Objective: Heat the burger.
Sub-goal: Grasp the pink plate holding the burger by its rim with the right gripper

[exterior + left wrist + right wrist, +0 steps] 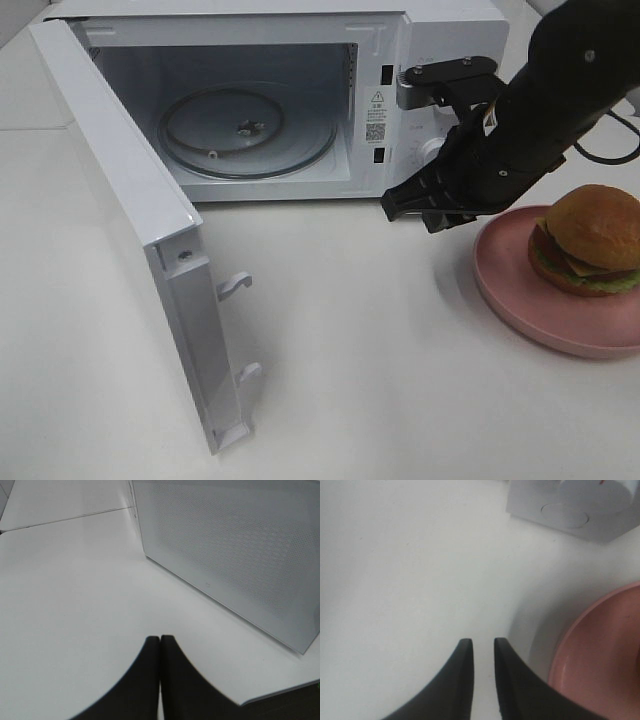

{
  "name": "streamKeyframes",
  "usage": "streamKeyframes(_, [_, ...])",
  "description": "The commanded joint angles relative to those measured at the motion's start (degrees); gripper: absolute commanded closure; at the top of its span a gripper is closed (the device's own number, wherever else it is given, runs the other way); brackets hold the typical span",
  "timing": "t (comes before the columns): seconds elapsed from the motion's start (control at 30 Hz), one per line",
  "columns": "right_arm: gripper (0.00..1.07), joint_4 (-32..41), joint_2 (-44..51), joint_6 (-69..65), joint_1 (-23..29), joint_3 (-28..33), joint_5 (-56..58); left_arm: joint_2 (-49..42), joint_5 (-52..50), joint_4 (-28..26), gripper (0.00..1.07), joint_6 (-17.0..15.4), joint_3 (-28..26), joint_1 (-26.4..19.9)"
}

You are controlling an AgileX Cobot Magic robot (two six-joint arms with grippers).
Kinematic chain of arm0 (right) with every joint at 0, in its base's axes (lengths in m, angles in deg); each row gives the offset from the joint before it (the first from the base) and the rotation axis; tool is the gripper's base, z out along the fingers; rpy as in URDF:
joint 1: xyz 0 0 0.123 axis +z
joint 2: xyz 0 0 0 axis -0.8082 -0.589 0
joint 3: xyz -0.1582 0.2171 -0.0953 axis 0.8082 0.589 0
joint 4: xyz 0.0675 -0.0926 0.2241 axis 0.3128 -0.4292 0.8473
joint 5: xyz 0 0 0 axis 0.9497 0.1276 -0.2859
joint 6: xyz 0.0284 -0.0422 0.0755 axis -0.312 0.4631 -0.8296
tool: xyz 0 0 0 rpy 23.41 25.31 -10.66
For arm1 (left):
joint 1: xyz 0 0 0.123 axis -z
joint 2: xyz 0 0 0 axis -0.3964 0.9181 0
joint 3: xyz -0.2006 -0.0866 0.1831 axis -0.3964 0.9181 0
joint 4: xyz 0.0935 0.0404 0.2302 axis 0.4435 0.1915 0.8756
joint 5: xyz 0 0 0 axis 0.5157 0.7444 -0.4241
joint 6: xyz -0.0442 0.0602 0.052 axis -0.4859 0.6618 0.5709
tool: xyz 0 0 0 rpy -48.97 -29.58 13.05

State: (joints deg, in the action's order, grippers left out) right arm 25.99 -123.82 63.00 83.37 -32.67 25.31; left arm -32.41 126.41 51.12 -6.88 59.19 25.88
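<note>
The burger [590, 240], with a golden bun, lettuce and cheese, sits on a pink plate [520, 295] at the right of the table. My right gripper [410, 208] hovers just left of the plate, in front of the microwave's control panel. Its fingers stand slightly apart with nothing between them, as the right wrist view [483, 641] shows, and the plate's rim [590, 655] lies beside them. The microwave [440, 30] stands with its door [130, 210] swung wide open and its glass turntable [247, 132] bare. My left gripper [160, 638] is shut over the table, near the door's mesh panel [235, 545].
The open door reaches far forward on the left of the table, with its latch hooks [235, 285] sticking out. A corner of the microwave [570, 505] with its dial lies ahead of the right gripper. White tabletop [350, 350] lies between the door and the plate.
</note>
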Motion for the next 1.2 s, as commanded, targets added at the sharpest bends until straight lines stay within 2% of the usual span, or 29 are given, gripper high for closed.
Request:
streamKeyframes(0.03, [0.77, 6.2, 0.5, 3.7, 0.0, -3.2, 7.3, -1.1, -0.6, -0.1, 1.06, 0.0, 0.1, 0.2])
streamKeyframes(0.07, [0.77, 6.2, 0.5, 3.7, 0.0, -3.2, 7.3, -1.1, -0.6, -0.1, 1.06, 0.0, 0.1, 0.2])
streamKeyframes(0.1, [0.66, 6.6, 0.5, 3.6, 0.0, -4.1, 9.9, -1.1, -0.6, -0.1, 1.06, 0.0, 0.1, 0.2])
streamKeyframes(0.13, [0.61, 6.6, 0.5, 3.4, 0.0, -4.4, 11.0, -1.1, -0.6, -0.1, 1.06, 0.0, 0.1, 0.2])
streamKeyframes(0.17, [0.61, 6.6, 0.5, 3.4, 0.0, -4.4, 11.0, -1.1, -0.6, -0.1, 1.06, 0.0, 0.1, 0.2])
streamKeyframes(0.23, [0.39, 6.6, 0.5, 2.5, 0.0, -5.0, 15.9, -1.1, -0.6, -0.1, 1.06, 0.0, 0.1, 0.2])
streamKeyframes(0.33, [0.35, 6.6, 0.5, 2.4, 0.0, -5.0, 16.6, -1.1, -0.6, -0.1, 1.06, 0.0, 0.1, 0.2])
streamKeyframes(0.37, [0.29, 6.6, 0.5, 2.5, 0.0, -5.0, 17.5, -1.1, -0.6, -0.1, 1.06, 0.0, 0.1, 0.2])
streamKeyframes(0.63, [0.32, 0.9, -0.2, 2.3, 0.0, -5.0, 17.7, -1.1, -0.6, -0.1, 1.06, 0.0, 0.1, 0.2])
streamKeyframes(0.77, [0.32, 0.3, -1.8, 2.3, 0.0, -5.0, 17.7, -1.1, -0.6, -0.1, 1.06, 0.0, 0.1, 0.2])
streamKeyframes(1.0, [0.32, -3.8, -7.8, 2.0, -0.2, -5.0, 17.3, -1.1, -0.6, -0.1, 1.06, 0.0, 0.1, 0.2])
streamKeyframes(1.2, [0.32, -4.4, -11.2, 1.9, -0.2, -5.0, 17.2, -1.1, -0.6, -0.1, 1.06, 0.0, 0.1, 0.2])
